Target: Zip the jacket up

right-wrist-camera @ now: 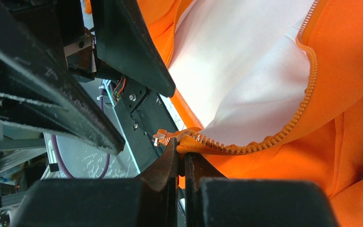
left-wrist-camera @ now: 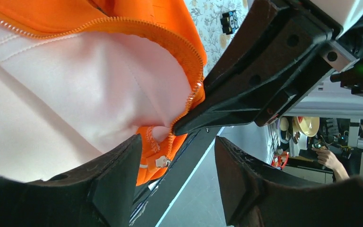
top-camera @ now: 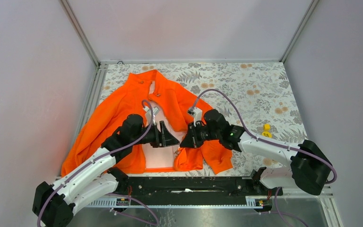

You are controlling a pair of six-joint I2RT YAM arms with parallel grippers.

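Note:
The orange jacket (top-camera: 123,113) lies open on the table, its pale lining (top-camera: 159,153) showing down the middle. My right gripper (top-camera: 185,139) is shut on the jacket's right front edge, pinching the zipper tape (right-wrist-camera: 246,147) near its lower end. The silver zipper slider (right-wrist-camera: 159,138) sticks out just past the pinched spot; it also shows in the left wrist view (left-wrist-camera: 162,161). My left gripper (top-camera: 174,140) is open and holds nothing, its tips close to the right gripper, over the lining beside the pinched edge. In the left wrist view the left gripper (left-wrist-camera: 177,165) has its jaws wide apart.
The table has a floral cloth (top-camera: 255,90). A small yellow object (top-camera: 266,128) lies at the right. A black rail (top-camera: 189,184) runs along the near edge between the arm bases. Metal frame posts stand at the back corners.

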